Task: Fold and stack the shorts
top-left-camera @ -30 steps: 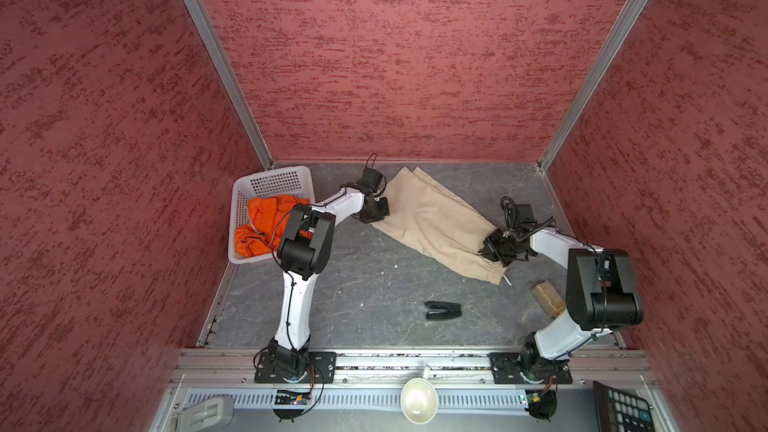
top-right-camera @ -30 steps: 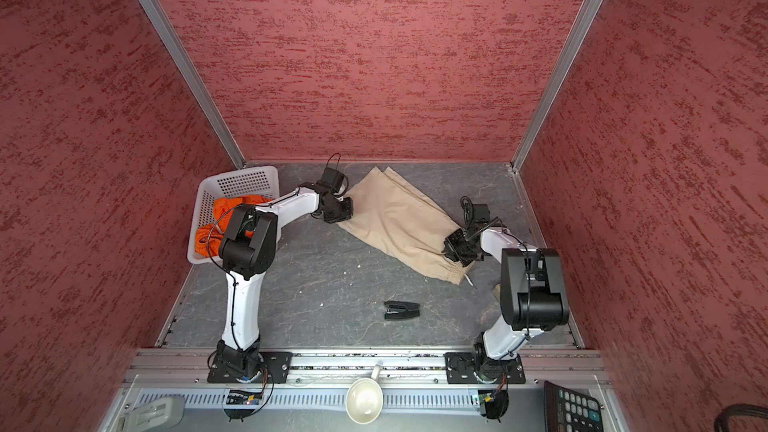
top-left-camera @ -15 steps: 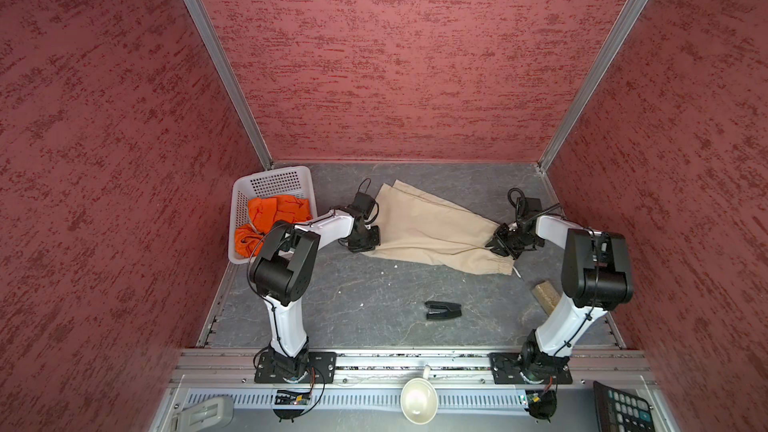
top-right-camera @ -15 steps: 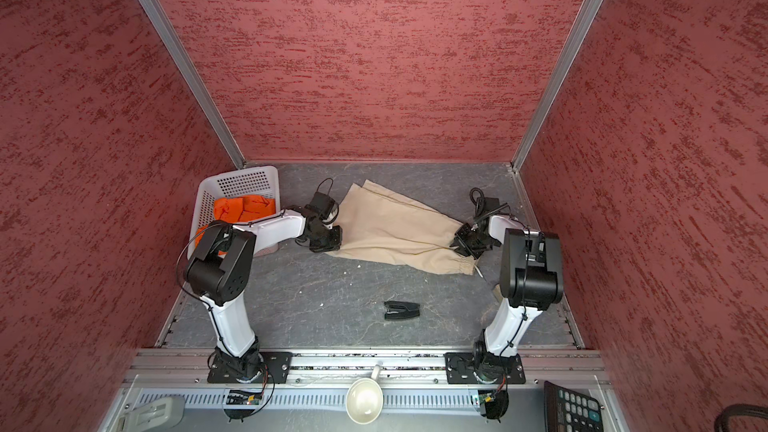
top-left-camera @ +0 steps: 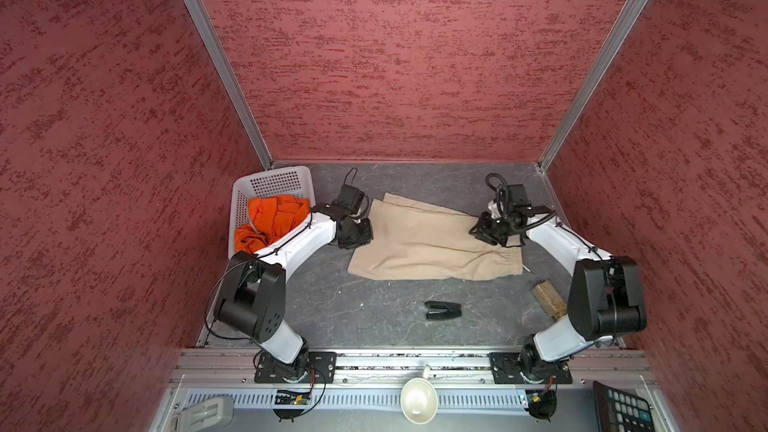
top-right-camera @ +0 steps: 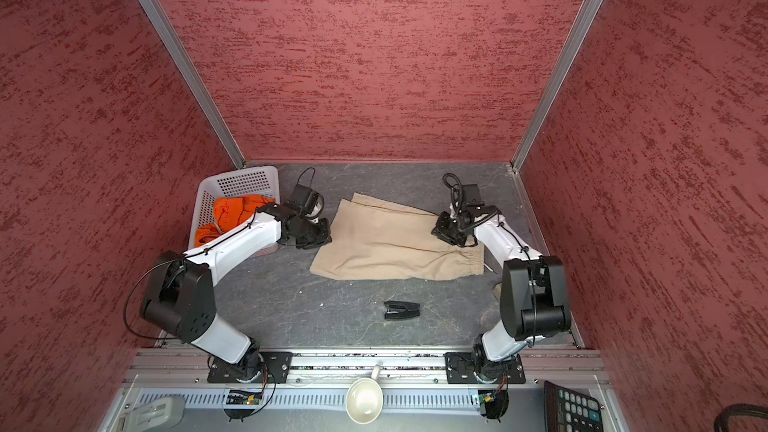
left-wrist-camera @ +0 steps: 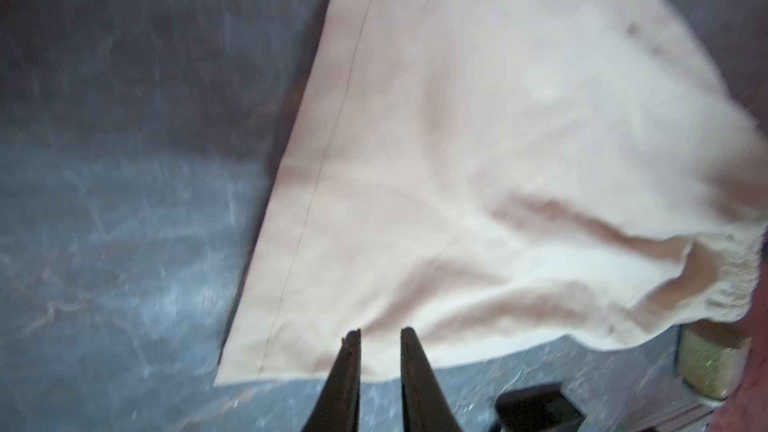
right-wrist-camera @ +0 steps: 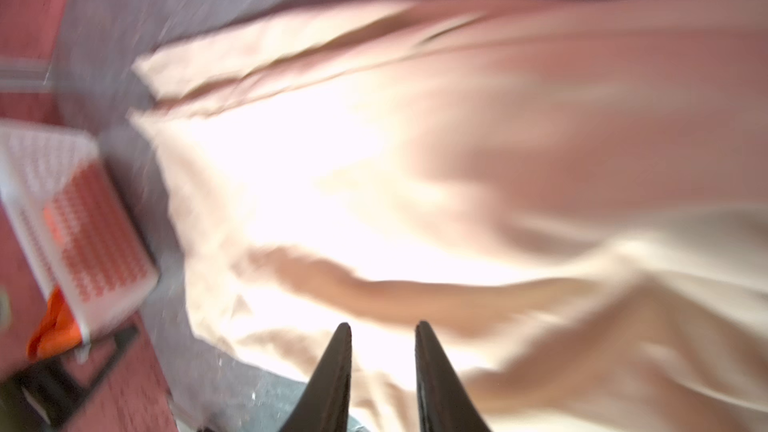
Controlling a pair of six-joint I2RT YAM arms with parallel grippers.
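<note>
Two pairs of shorts show in both top views: the beige shorts (top-left-camera: 432,243) lie flat on the grey tabletop (top-left-camera: 374,326), apparently doubled leg on leg, with the gathered waist (top-left-camera: 505,261) toward the right arm and the hems toward the left, while the orange shorts (top-left-camera: 274,218) sit crumpled in the white perforated basket (top-left-camera: 270,178) at the far left, waiting their turn. The left gripper (top-left-camera: 359,236) hangs at the hem end and the right gripper (top-left-camera: 486,234) near the waist, one at each end, the stance for laying a garment out straight; a black clip-like piece (top-left-camera: 442,310) lies apart on the near side. Left wrist view: the left gripper (left-wrist-camera: 380,332) has its jaws a narrow gap apart with nothing between them, tips just over the hem edge of the beige shorts (left-wrist-camera: 457,160). Right wrist view, blurred: the right gripper (right-wrist-camera: 380,326) is likewise slightly parted and empty over the cloth, the white perforated basket (right-wrist-camera: 83,218) beyond. I judge the beige pair laid out but still in need of straightening before its cross fold; the orange pair is not yet begun
</note>
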